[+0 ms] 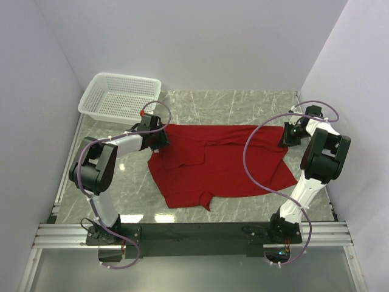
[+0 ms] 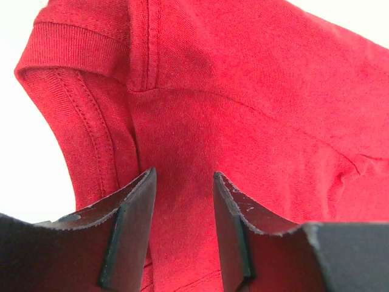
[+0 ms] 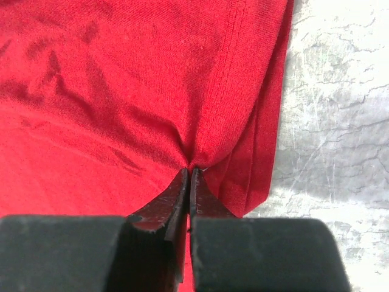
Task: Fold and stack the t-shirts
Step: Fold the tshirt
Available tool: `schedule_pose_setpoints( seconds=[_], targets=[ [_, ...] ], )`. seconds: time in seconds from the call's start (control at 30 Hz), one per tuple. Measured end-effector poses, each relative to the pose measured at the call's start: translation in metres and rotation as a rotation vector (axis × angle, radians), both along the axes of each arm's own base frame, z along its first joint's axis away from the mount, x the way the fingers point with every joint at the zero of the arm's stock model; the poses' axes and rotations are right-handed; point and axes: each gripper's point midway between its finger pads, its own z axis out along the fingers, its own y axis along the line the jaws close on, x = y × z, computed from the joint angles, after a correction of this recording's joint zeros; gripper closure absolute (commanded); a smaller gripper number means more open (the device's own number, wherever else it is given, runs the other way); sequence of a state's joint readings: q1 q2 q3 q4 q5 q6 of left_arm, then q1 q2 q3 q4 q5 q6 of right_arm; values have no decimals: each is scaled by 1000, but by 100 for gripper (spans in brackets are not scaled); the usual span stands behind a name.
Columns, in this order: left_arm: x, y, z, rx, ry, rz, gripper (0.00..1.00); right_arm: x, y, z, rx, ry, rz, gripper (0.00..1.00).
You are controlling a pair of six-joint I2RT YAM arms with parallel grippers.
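The t-shirt (image 1: 219,164) lies spread on the middle of the table (image 1: 243,100), with the basket (image 1: 121,97) behind it at the far left corner. The left gripper (image 1: 161,140) is at the t-shirt's far left corner and the right gripper (image 1: 287,136) at its far right edge.

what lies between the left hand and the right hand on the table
The red t-shirt lies spread across the whole stretch from the left hand to the right hand; the top external view shows it.
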State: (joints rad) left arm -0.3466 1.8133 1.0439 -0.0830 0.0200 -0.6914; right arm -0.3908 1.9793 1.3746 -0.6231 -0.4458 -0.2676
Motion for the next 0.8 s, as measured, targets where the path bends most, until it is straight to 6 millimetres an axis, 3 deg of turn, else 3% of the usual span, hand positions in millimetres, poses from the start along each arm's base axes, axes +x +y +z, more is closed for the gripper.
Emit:
schedule_pose_setpoints(
  seconds=[0.27, 0.8],
  targets=[
    [-1, 1, -1, 14, -1, -16, 52, 1, -4, 3, 2, -10, -5, 100],
    [-1, 1, -3, 17, -13, -23, 52, 16, -20, 34, -90, -112, 75, 98]
  ],
)
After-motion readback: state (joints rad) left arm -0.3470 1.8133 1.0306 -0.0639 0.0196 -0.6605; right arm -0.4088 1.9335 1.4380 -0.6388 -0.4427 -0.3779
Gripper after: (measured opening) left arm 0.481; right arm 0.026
